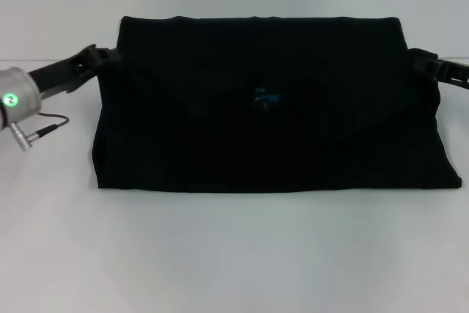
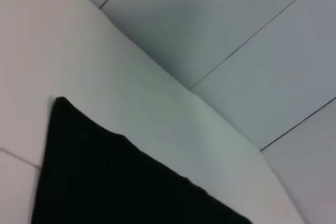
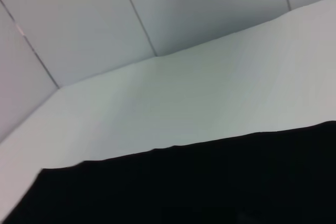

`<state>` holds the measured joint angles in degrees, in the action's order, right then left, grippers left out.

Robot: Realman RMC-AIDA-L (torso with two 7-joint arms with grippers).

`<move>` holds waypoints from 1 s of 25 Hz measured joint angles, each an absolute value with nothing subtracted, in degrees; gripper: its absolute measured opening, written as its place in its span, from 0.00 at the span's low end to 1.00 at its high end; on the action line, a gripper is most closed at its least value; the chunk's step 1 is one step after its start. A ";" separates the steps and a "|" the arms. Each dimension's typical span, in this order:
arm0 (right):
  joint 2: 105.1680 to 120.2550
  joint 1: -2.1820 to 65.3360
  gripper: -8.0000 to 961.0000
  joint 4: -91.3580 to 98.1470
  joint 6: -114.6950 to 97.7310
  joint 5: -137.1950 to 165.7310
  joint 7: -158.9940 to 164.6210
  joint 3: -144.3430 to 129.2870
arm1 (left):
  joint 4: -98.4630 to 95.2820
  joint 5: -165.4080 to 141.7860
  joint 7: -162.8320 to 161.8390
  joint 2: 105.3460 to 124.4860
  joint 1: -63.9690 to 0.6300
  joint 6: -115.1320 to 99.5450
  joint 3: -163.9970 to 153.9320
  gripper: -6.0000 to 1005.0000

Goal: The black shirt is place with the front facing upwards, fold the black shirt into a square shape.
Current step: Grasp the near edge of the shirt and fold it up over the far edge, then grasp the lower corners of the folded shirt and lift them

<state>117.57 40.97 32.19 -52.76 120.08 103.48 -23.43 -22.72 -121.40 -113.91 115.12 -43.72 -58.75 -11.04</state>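
The teal label (image 1: 267,97) on the black shirt (image 1: 271,130) is seen only from the head. Grey wall panels (image 3: 105,14) beyond the white table (image 1: 234,254) are shown by the wrist views. Whether the left gripper (image 1: 99,60) and right gripper (image 1: 429,64) are holding the cloth cannot be told.

Black shirt (image 1: 271,126): large plain black cloth garment, lying on the white table (image 1: 234,254). State: partly folded into a wide band, far edge straight and shorter, near edge longer and straight, sides slanting outward toward the near corners. A fold line runs diagonally across the upper layer. Small teal neck label (image 1: 265,97) shows near the middle of the shirt. No lettering visible on the exposed surface. In both wrist views, its far edge lies flat against the table.
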 joint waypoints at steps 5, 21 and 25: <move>118.13 42.09 0.05 30.12 -45.51 119.85 101.65 -24.49 | -22.32 -121.32 -112.03 116.89 -44.77 -52.12 -13.45 0.05; 119.06 41.03 0.38 29.30 -43.89 117.87 98.69 -23.85 | -22.56 -116.59 -105.18 118.95 -45.35 -45.97 -13.49 0.24; 117.90 37.90 0.55 30.28 -53.71 113.90 97.38 -24.03 | -22.29 -116.82 -109.31 116.61 -42.55 -53.57 -13.64 0.36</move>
<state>117.90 37.90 30.28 -53.71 113.90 97.38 -24.03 -22.29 -116.82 -109.31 116.61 -42.55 -53.57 -13.64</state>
